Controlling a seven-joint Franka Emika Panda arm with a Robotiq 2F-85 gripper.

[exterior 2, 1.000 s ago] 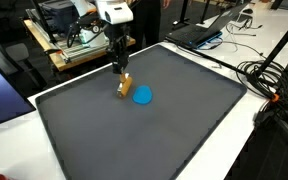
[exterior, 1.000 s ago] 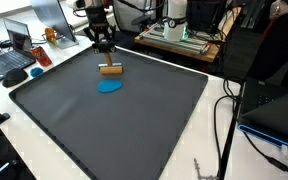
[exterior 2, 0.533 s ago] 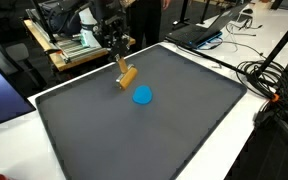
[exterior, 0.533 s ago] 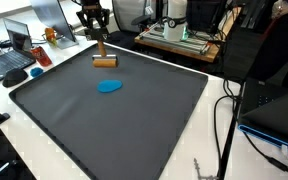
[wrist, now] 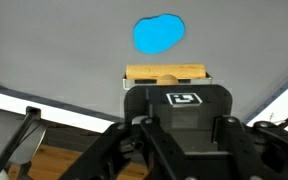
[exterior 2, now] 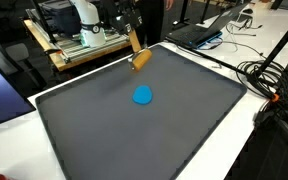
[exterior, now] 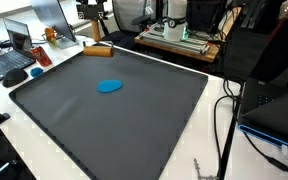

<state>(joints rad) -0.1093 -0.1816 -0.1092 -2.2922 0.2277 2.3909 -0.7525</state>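
Laptop [exterior: 14,48], apparently, borders mat [exterior: 134,130]; blue disc [exterior: 110,86] lies apart from roller [exterior: 97,50].

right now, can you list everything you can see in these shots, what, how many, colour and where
wooden roller: one, tan, held in the air over the mat's far edge
blue patch: one, bright blue, lying flat on the mat, apart from the roller
mat: one, dark grey, covering most of the table
table: one, white, showing around the mat
laptops: at least two, dark, on the surfaces beyond the mat's edges
cables: several, black, trailing over the table beside the mat
gripper: one, black, shut on the wooden roller, up off the mat
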